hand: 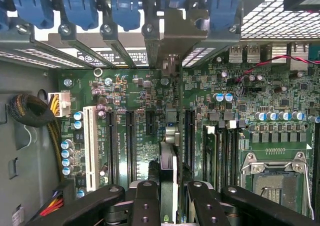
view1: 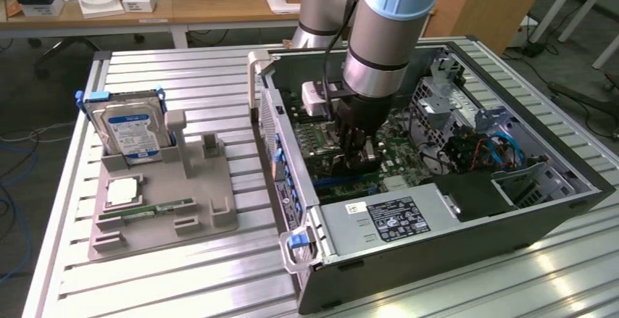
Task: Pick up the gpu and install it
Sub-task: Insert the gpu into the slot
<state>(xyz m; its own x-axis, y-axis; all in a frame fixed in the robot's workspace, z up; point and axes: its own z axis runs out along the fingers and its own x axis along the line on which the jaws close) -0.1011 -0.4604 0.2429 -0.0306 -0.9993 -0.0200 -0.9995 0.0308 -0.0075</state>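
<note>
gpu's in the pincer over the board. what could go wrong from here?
1. The gpu is held edge-on in the pincer, between black slots. Whether its edge lines up with one can't be told, so pressing down might hit the bare motherboard.
2. Its metal bracket sits close to the blue latches and could snag there.

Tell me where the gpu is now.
The gpu stands on edge in the claw, over the black expansion slots of the motherboard, inside the open computer case on the exterior view's right.
</note>
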